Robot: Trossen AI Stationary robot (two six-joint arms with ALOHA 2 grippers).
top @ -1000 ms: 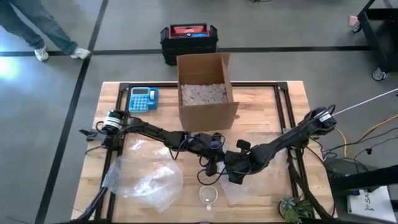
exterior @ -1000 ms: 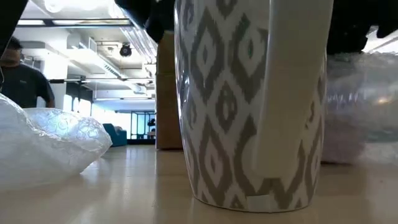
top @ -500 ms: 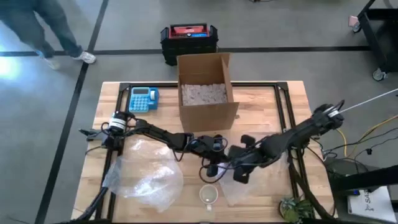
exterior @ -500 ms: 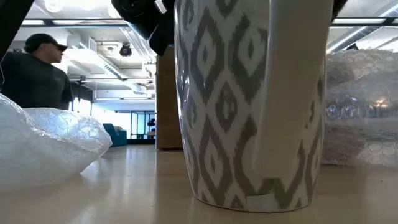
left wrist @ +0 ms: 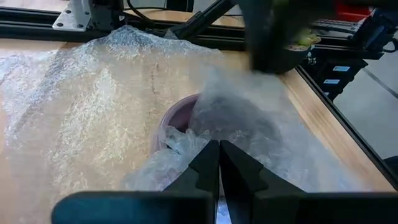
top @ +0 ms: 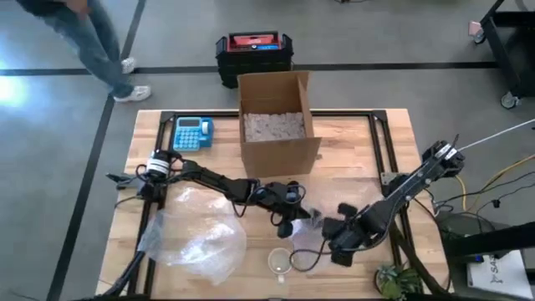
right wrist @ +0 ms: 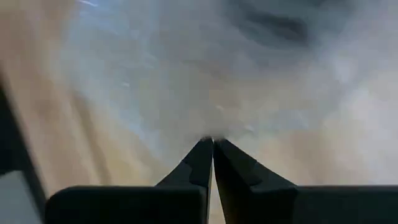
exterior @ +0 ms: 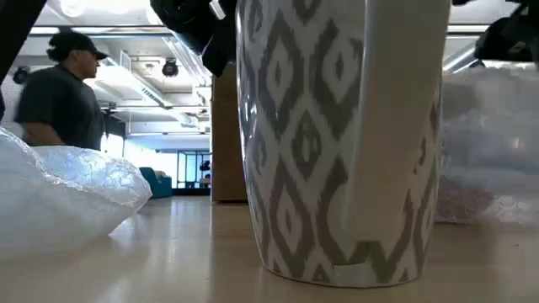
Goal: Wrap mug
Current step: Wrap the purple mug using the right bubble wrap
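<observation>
Besides a mauve mug in bubble wrap, one mug (top: 282, 262) is seen upright on the table (top: 359, 159), close to the middle of the edge opposite the cardboard box (top: 276, 150). It is patterned, its mouth is open to the top, and most of its wall is uncovered. A sheet of bubble wrap (top: 313, 239) is spread just beside it, toward the table's right edge, and one flap is lifted near the mauve mug's rim.

That flap is clamped by the left gripper (top: 288, 226), whose fingers are pressed together on a bunched fold of film. The right gripper (top: 338, 248) is placed at the sheet's far side, fingers together. Whether film is caught between them cannot be told from its blurred wrist view.

Several failures can be expected from here. The thin fold could be pulled out of the left grip if the sheet is tensioned from both ends. The mauve mug could be tipped or pushed off the nearby edge if the flap is dragged across its rim rather than lifted over it. If nothing is held by the right gripper, the sheet would be drawn to one side and the mauve mug left bare.

A loose heap of bubble wrap (top: 192, 238) lies toward the left edge, well apart from the mugs, so snagging there is judged unlikely.
</observation>
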